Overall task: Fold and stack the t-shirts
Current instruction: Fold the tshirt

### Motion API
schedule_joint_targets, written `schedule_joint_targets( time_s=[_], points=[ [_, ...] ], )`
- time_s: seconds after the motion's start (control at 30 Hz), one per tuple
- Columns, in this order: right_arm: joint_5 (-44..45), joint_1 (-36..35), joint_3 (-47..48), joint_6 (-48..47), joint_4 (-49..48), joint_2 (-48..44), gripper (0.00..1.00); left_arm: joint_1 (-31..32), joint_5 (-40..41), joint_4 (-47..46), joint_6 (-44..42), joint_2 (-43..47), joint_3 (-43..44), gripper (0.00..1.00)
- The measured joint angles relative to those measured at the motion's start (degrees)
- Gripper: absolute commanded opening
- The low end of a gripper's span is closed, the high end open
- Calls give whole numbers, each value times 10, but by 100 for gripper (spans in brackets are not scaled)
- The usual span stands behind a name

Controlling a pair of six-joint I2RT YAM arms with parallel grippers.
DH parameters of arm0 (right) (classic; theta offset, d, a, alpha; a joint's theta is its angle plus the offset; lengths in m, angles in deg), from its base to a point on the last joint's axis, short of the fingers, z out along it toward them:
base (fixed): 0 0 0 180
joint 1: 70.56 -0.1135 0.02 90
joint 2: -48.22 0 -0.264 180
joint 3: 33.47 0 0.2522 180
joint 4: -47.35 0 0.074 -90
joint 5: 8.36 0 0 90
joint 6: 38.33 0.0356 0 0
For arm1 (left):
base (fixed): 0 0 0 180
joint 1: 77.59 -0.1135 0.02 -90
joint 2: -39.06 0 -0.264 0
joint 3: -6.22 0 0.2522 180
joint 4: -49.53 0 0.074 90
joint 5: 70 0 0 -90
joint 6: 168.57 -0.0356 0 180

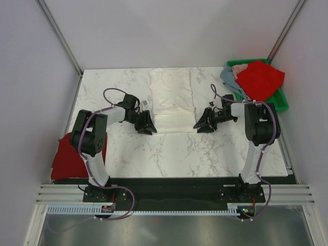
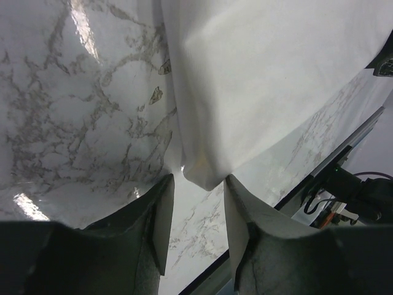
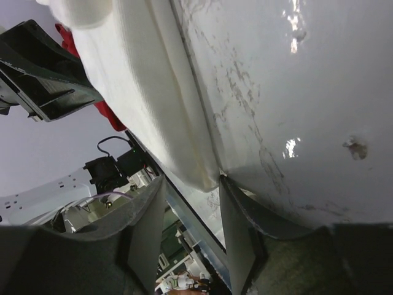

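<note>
From above, the white t-shirt (image 1: 171, 97) lies folded in the middle of the table (image 1: 205, 154). A small dark tag (image 1: 145, 103) at its left edge is too small to read. A red t-shirt (image 1: 261, 79) lies in the bin (image 1: 281, 98). Another red t-shirt (image 1: 64, 156) is half hidden behind the left arm.

Left wrist: the left gripper (image 2: 199, 184) has its jaws spread around the white shirt's corner.

Right wrist: the right gripper (image 3: 191, 184) is likewise spread around the other corner.

A robot lab cell — plain walls (image 1: 179, 31), marble-look table (image 1: 179, 154), aluminium rail (image 1: 174, 195).
</note>
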Motion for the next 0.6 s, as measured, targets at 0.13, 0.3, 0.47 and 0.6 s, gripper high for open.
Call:
schedule_joint_targets(
  time_s=[0.13, 0.3, 0.47, 0.6],
  points=[
    [-4, -5, 2, 5, -5, 8, 36, 0, 0, -4, 1, -5, 0, 29],
    [-2, -14, 2, 15, -19, 16, 12, 0, -1, -9, 6, -13, 0, 13],
    [-2, -18, 2, 28, -30, 16, 0, 0, -4, -9, 8, -16, 0, 2],
    [-3, -17, -1, 30, -32, 10, 0, 0, -2, 0, 7, -6, 0, 2]
  ],
)
